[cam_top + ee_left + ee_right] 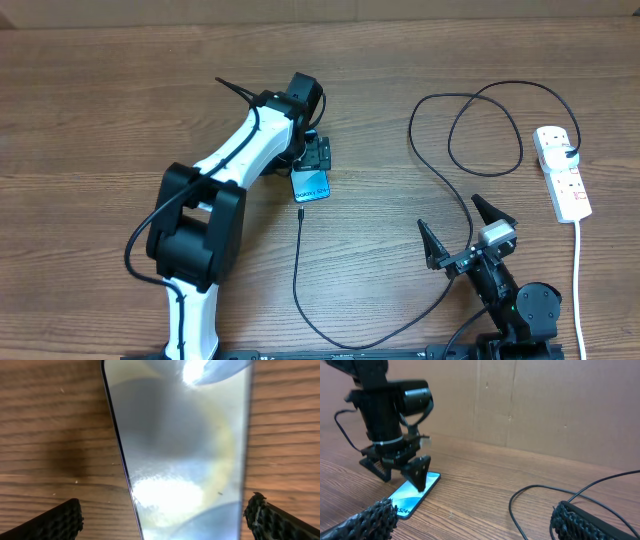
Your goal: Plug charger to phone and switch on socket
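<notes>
The phone (311,184) lies flat on the wooden table, its blue screen lit. My left gripper (318,152) stands open over the phone's far end. In the left wrist view the phone (180,450) fills the space between the fingers (60,521), nearer the right one. The charger (455,190) is a thin black cable that loops from the socket (562,172), runs along the table's front and ends in a plug tip (300,212) just short of the phone. My right gripper (448,212) hangs open and empty beside the cable. From the right wrist I see the phone (412,492), the left gripper (400,472) and the cable (520,505).
A white cord (580,280) runs from the socket to the table's front edge. A brown cardboard wall (545,405) stands behind the table. The left arm (225,160) reaches across the table's left half.
</notes>
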Robot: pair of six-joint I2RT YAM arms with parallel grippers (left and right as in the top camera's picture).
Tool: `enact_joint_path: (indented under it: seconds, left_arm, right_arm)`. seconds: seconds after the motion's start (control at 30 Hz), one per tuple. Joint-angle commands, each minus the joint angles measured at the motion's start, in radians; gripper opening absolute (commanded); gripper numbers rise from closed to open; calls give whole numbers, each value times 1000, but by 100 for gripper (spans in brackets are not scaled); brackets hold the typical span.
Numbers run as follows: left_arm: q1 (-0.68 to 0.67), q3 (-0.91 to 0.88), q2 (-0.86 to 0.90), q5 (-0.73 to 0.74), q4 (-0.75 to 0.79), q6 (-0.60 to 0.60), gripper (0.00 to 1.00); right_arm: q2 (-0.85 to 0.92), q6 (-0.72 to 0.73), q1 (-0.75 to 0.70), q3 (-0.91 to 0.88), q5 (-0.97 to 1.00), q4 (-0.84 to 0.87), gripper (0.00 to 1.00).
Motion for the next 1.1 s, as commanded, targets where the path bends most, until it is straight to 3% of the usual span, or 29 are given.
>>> enact_joint_path:
  seconds: [0.0, 0.33, 0.77, 1.07]
  left_arm:
    - [11, -4, -76, 22, 25, 56, 100]
    - [10, -9, -65, 39, 68, 76, 100]
    - [9, -45, -61, -43, 74, -135, 100]
    - [7, -55, -61, -33, 101, -144, 100]
  right_arm:
    - [-8, -1, 5, -9, 9, 5, 100]
    - [-8, -1, 5, -9, 9, 5, 100]
    - [-8, -1, 5, -9, 9, 5, 100]
    - [-8, -1, 5, -9, 9, 5, 100]
